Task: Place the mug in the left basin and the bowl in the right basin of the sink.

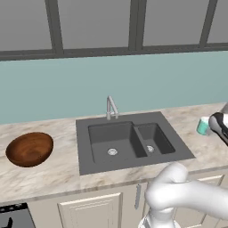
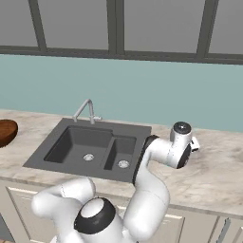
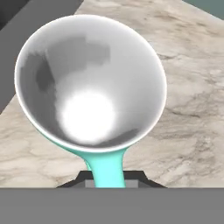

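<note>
The mug (image 1: pixel 203 126) is held up by its handle above the marble surface (image 1: pixel 53 173) to the right of the sink (image 1: pixel 129 162), apart from its rim, near the right edge of the left base view. In the hand view the mug (image 3: pixel 89 83) lies directly below the camera: its white interior faces the lens and its teal handle runs down to the bottom of the picture, between the dark tips of the end effector (image 3: pixel 107 181). The tips show as a low dark strip on either side of the handle; they press on it, so the end effector is closed on the handle. In the left base view the dark hand (image 1: pixel 220 127) sits just beside the mug on its right. In the right base view the arm (image 2: pixel 161 156) bends over the surface to the right of the sink, and the mug itself is hidden behind the wrist. The bowl (image 1: pixel 30 149) rests on the surface to the left of the sink, well apart from it. The left basin (image 1: pixel 100 136) and the right basin (image 1: pixel 156 133) each show a silver drain. The faucet (image 1: pixel 111 107) stands at the back rim of the sink.
</note>
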Robot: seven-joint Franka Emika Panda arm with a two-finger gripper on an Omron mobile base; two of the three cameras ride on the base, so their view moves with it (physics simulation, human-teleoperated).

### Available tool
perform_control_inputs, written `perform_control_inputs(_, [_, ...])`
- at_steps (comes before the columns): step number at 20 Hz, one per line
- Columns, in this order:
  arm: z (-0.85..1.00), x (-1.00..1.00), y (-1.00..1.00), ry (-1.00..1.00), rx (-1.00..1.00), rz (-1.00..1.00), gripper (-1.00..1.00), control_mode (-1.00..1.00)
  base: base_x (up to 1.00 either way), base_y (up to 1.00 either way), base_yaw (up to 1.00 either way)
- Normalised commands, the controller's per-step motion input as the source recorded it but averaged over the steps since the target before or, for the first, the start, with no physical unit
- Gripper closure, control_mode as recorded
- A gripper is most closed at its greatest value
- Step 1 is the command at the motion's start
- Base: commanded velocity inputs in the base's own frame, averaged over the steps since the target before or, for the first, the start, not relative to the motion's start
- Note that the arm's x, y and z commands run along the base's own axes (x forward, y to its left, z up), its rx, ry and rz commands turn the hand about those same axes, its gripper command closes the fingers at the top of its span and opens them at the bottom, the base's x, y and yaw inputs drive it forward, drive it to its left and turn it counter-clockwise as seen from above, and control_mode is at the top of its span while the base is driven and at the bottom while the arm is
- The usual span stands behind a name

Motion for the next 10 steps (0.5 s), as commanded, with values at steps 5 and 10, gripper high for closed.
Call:
perform_control_inputs(5, [0.05,-0.03,0.85,-0.20,-0.05,0.00,1.00,-1.00,0.00,0.00,0.00])
perform_control_inputs(10, [0.23,0.00,0.72,-0.07,0.00,0.00,1.00,-1.00,0.00,0.00,0.00])
